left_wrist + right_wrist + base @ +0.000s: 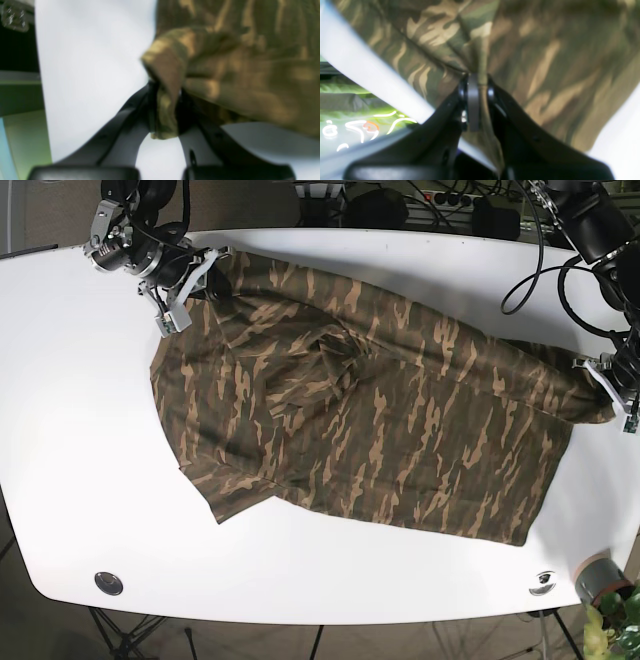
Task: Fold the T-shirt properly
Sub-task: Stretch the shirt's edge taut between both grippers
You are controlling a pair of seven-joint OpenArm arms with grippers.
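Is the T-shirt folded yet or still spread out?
Spread: the T-shirt lies mostly flat, one layer, with both grippers pinching opposite edges.

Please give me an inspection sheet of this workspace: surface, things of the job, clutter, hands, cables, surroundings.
Surface: white table, bare around the shirt.
Job's things: camouflage T-shirt spread mostly flat, wrinkled near the middle, one edge lifted at each hand.
Clutter: two small round fittings near the table's front corners.
Hands: left hand shut on a bunched shirt edge; right hand shut on a fold of the shirt.
Cables: black cables hang by the left arm, over the table's far corner.
Surroundings: plant pot beside the front corner; table legs below.
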